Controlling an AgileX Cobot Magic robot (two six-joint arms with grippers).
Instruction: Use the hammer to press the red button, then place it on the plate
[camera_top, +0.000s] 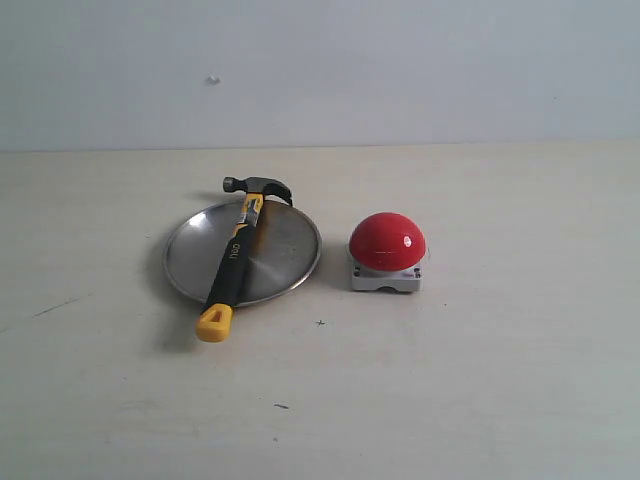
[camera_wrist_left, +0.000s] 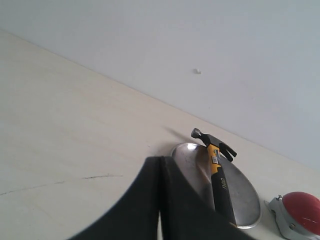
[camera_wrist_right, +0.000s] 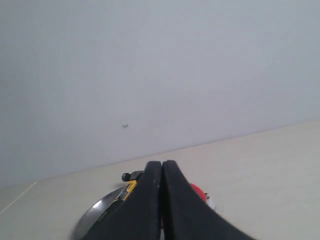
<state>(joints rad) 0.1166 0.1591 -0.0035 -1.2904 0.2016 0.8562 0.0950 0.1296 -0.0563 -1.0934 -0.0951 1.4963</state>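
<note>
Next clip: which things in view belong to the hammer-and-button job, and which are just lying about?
Belong to the job: hammer, lying across the plate; red button, beside the plate.
Just there: table; small speck on the wall. No other loose item shows.

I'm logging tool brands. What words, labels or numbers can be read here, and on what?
White print on the handle of the hammer: too blurred to read.
Small sticker on its yellow neck: too small to read.
The plate and the red button: no text visible.
</note>
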